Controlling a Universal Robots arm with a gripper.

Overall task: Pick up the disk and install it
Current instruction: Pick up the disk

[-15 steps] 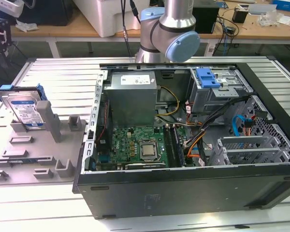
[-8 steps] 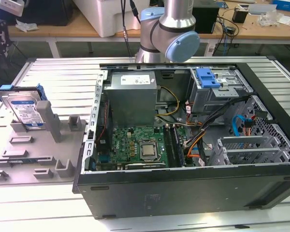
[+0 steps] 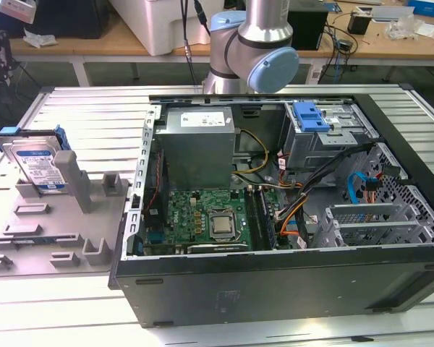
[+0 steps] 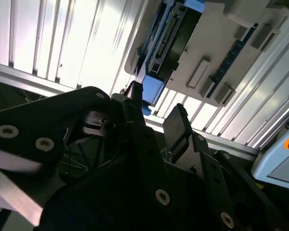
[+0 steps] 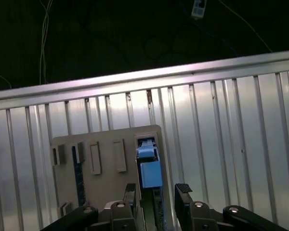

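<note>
The disk stands on edge in the rack, top free; gripper spread

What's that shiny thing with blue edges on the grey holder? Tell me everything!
It is the disk, a flat silver metal hard drive with a white-and-blue label and a blue plastic frame round its edges. It stands on edge in the grey holder at the exterior view's left, leaning on a grey post, outside the computer case. The open gripper, in the first wrist view, is not touching it.
</note>
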